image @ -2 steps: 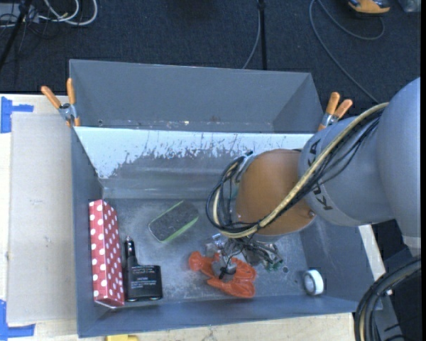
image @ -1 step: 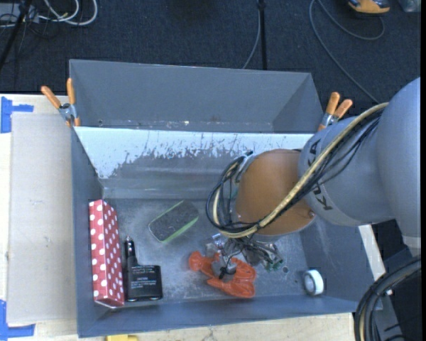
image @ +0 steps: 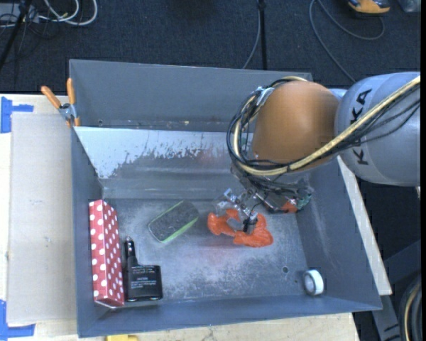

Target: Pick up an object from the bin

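- The gripper (image: pixel 246 219) sits low in the bin (image: pixel 199 163), directly over a crumpled orange lump (image: pixel 258 238) at mid-floor.
- Gripper state: cannot be told.
- A green sponge (image: pixel 173 221) lies just left of the lump.
- A red dotted box (image: pixel 104 261) and a black case (image: pixel 143 282) lie well left of the lump.
- A white tape roll (image: pixel 313 282) lies to the lump's lower right.

Red white-dotted box (image: pixel 105 253) lies along the left wall of the bin (image: pixel 163 98). Small black flat item (image: pixel 142 281) touches its right side. Green-edged grey sponge (image: pixel 173 222) mid-floor, lying askew. White tape roll (image: pixel 313 282) near front right corner.
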### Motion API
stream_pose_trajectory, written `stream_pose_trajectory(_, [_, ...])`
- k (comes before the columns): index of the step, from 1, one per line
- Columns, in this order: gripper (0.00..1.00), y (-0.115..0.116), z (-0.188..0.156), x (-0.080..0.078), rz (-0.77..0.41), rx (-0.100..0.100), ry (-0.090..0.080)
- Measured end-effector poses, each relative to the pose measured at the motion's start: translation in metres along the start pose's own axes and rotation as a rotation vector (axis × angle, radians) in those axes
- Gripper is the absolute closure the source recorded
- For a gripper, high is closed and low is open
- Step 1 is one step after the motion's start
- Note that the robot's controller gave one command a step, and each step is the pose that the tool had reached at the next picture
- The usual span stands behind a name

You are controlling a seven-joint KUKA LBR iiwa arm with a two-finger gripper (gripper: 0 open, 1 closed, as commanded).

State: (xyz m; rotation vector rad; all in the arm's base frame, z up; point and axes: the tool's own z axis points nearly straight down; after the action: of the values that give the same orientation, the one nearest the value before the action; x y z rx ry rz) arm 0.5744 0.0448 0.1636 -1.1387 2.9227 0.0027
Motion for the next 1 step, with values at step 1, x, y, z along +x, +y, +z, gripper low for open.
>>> stream_pose_trajectory(1, [1.00,-0.0001,0.0005,0.0005,0.003,-0.001,0.001])
